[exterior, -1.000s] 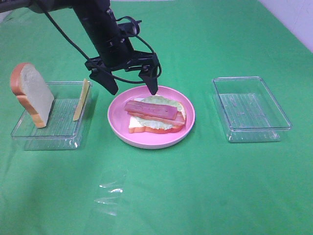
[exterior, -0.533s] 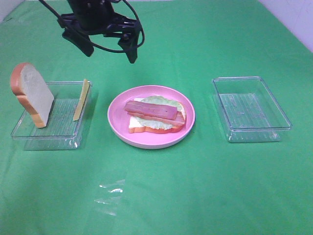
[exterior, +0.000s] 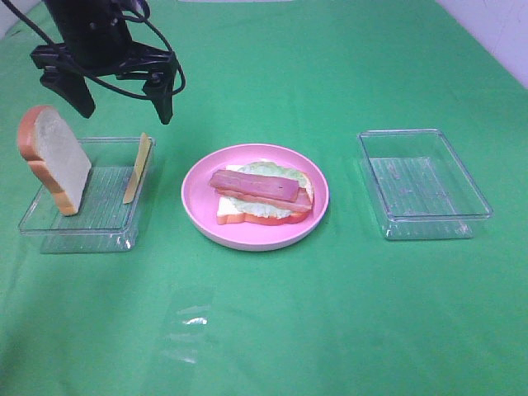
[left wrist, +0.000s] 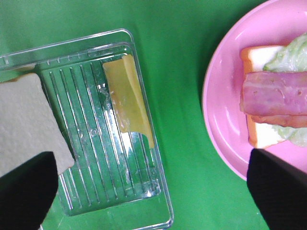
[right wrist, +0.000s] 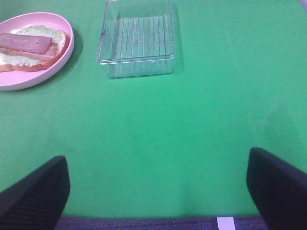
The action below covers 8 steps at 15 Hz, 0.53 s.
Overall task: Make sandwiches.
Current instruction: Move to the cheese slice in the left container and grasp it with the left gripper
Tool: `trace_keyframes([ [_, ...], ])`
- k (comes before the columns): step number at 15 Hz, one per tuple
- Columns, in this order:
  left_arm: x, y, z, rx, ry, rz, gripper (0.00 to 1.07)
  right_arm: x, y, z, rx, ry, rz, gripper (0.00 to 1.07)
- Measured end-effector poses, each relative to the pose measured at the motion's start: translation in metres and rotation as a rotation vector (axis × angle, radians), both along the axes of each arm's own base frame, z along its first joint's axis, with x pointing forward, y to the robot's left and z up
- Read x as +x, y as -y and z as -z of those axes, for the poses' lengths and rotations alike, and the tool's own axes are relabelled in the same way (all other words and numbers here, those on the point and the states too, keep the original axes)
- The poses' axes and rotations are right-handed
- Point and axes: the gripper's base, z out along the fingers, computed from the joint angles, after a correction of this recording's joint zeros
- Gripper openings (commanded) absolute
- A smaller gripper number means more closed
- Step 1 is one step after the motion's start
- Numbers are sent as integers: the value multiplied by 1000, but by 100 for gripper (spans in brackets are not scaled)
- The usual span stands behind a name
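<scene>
The sandwich (exterior: pixel 262 196) lies flat in the middle of the pink plate (exterior: pixel 198 216): bread at the bottom, then lettuce, bacon on top. No cheese or top bread yet. Those wait in the see-through tray (exterior: pixel 82 238) at nine o'clock from the plate. The cheese slice (exterior: pixel 137 168) leans on the tray's wall and the bread slice (exterior: pixel 54 158) stands tipped, I think so fingers can pinch them. The left gripper (exterior: pixel 125 111) hangs over that tray, wide open, holding nothing, likely aiming for the cheese. The right gripper (right wrist: pixel 158 191) is wide open and empty too. A second tray (exterior: pixel 421 186) sits at three o'clock.
</scene>
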Motion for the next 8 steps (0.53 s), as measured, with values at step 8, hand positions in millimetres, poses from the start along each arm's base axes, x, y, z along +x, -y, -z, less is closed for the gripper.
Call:
trace_keyframes([
  [8,18,8,68,16,-113,-6,97,0,0,0,0,0,0,96],
])
